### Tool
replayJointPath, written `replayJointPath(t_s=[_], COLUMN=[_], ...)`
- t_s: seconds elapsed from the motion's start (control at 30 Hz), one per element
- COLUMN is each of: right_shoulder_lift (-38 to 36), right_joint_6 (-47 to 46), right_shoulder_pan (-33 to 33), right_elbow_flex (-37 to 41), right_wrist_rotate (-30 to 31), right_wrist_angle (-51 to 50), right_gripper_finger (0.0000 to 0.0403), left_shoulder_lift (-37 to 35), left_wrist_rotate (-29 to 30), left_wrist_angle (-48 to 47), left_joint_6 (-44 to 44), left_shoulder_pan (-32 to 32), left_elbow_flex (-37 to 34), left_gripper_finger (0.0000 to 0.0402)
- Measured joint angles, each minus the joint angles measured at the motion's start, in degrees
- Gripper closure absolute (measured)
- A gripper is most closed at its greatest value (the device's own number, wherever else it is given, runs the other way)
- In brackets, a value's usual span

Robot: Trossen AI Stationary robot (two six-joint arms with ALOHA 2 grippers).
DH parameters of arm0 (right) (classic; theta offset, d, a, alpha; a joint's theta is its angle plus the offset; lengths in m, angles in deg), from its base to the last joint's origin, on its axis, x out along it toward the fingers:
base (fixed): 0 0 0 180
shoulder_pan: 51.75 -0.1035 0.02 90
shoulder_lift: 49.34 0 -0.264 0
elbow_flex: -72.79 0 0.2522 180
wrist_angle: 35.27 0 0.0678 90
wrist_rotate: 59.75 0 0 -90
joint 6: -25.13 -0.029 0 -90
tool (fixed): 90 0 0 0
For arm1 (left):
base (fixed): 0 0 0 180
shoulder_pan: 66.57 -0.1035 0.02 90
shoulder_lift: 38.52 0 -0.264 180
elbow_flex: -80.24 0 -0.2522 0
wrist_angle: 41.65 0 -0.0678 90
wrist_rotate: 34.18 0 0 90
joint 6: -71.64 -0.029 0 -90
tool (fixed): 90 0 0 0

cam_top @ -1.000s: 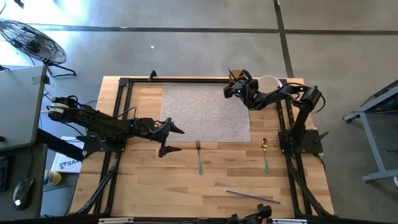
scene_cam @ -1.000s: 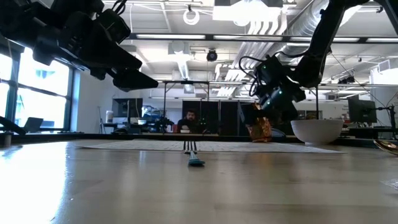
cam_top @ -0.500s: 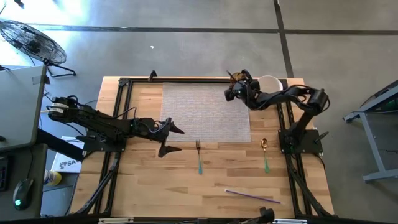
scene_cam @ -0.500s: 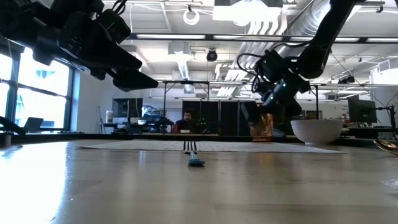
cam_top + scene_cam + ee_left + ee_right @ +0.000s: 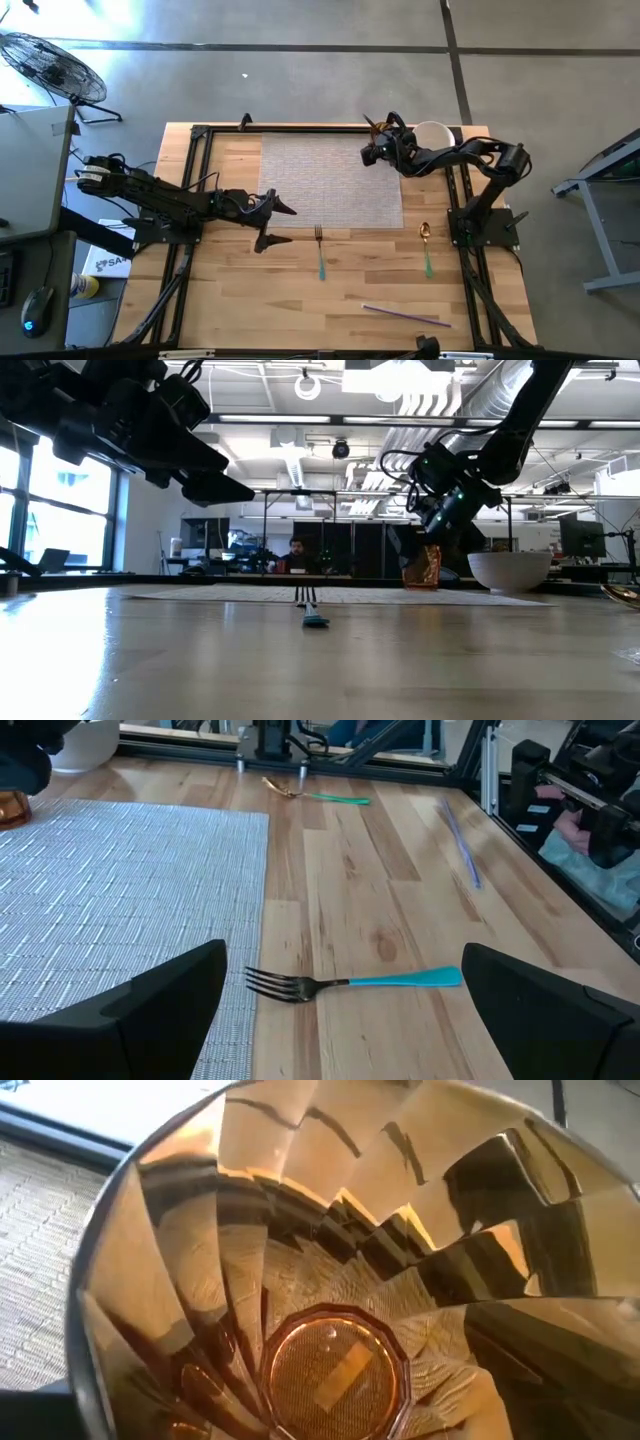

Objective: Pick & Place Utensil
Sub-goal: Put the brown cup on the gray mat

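A fork with a teal handle [image 5: 320, 250] [image 5: 350, 983] lies flat on the wood, just past the near edge of the grey placemat [image 5: 330, 180]. My left gripper [image 5: 279, 226] [image 5: 342, 960] hovers open to the left of the fork's tines and touches nothing. A gold spoon with a green handle [image 5: 426, 248] lies to the right of the mat. My right gripper [image 5: 378, 145] [image 5: 440, 510] is over an amber faceted glass [image 5: 422, 565] [image 5: 330, 1370] at the mat's far right corner. The right wrist view looks straight down into that glass.
A white bowl [image 5: 432, 132] [image 5: 510, 570] stands just right of the amber glass. A thin purple stick [image 5: 405, 316] [image 5: 460, 845] lies near the table's near edge. Black frame rails [image 5: 195, 190] run along the left, far and right sides.
My right gripper has stayed over the amber glass, dipping toward it and then rising slightly, while that arm's elbow has swung toward the table's right edge. The glass, fork and spoon have kept their places.
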Motion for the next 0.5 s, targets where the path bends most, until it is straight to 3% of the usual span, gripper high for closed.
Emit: replayJointPath(t_s=[0.5], right_shoulder_lift=[-2.91], right_joint_6=[-1.52], right_shoulder_pan=[0.00], right_elbow_flex=[0.03], right_wrist_rotate=[-3.20], right_wrist_angle=[-6.69], right_gripper_finger=[0.0003], left_shoulder_lift=[0.02], left_wrist_rotate=[-0.01], left_wrist_angle=[0.09], left_joint_6=[-0.26], left_shoulder_pan=[0.00], left_elbow_flex=[0.00], left_gripper_finger=[0.0002])
